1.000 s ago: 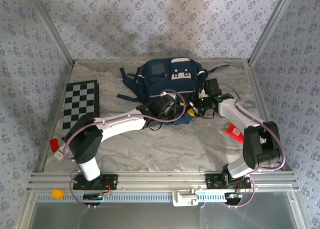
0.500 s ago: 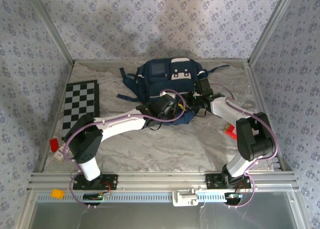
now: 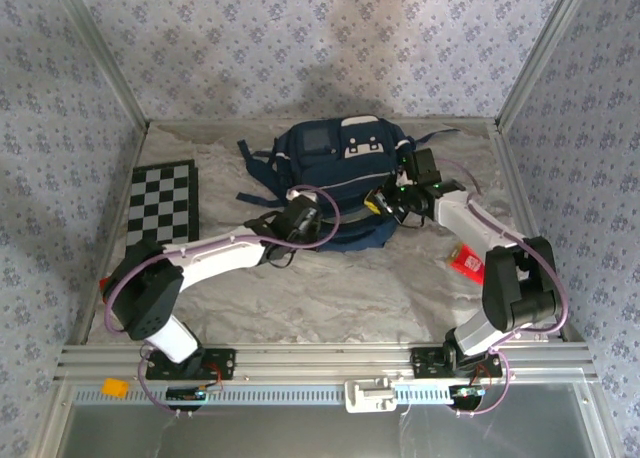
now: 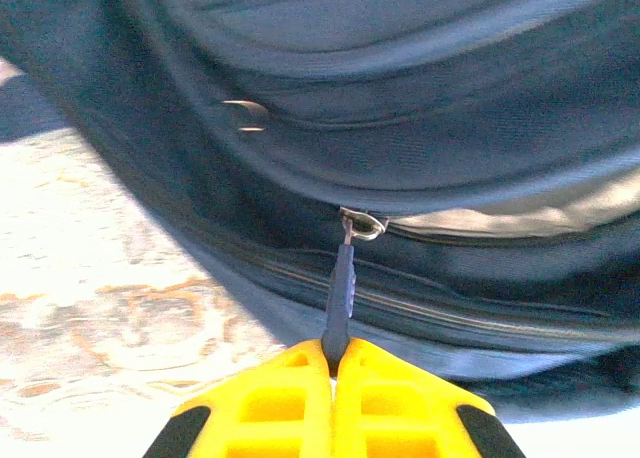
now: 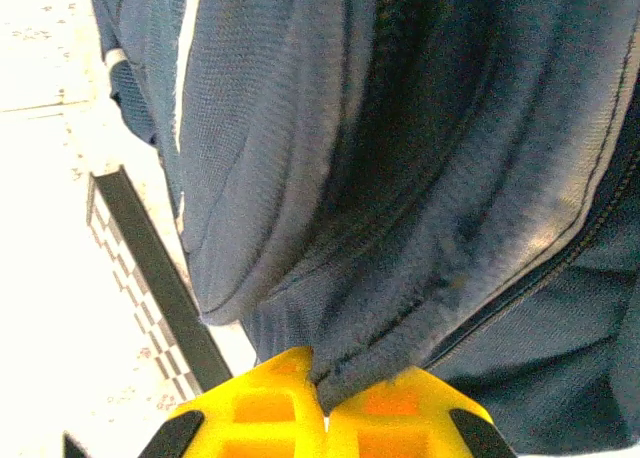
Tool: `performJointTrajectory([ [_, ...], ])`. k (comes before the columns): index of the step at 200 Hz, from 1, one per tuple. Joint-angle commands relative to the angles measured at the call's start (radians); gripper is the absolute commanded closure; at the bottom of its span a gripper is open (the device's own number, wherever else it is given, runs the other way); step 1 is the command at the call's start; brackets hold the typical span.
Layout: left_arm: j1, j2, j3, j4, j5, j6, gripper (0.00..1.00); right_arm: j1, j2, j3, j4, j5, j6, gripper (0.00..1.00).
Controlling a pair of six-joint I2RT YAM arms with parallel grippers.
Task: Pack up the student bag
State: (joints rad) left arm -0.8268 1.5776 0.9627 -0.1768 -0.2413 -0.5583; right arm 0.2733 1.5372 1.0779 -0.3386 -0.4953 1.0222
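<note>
Student bag: big and dark blue with white stripes, lying at the back middle of the table.
Zipper pull: a small dark tab hanging from a metal ring on the bag's near side.
Left gripper: yellow fingers squeezed tight on the zipper pull.
Right gripper: yellow fingers squeezed tight on a fold of the bag's blue cloth, at its right side.
Checkerboard: flat on the table, left of the bag, not touching it.
Red thing: on the table beside the right arm, apart from the bag.
</note>
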Motion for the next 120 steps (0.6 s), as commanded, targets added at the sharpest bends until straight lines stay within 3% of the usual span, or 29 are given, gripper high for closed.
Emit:
performJointTrajectory([
  [1, 0.046, -0.037, -0.023, -0.006, -0.002, 0.039, 1.00, -0.036, -0.066, 0.028, -0.047, -0.068, -0.042, 1.00],
  [33, 0.116, -0.047, -0.056, 0.046, -0.003, 0.065, 1.00, -0.087, -0.102, 0.075, -0.140, -0.121, -0.084, 1.00],
  [57, 0.177, -0.014, -0.062, 0.118, -0.019, 0.052, 1.00, -0.116, -0.101, 0.064, -0.112, -0.183, -0.067, 1.00],
  [95, 0.261, 0.058, -0.043, 0.224, -0.022, 0.009, 1.00, -0.106, -0.097, 0.001, -0.093, -0.189, -0.066, 1.00],
  [120, 0.282, 0.103, 0.025, 0.199, 0.017, 0.022, 1.00, -0.083, -0.088, -0.042, -0.042, -0.190, -0.042, 1.00],
])
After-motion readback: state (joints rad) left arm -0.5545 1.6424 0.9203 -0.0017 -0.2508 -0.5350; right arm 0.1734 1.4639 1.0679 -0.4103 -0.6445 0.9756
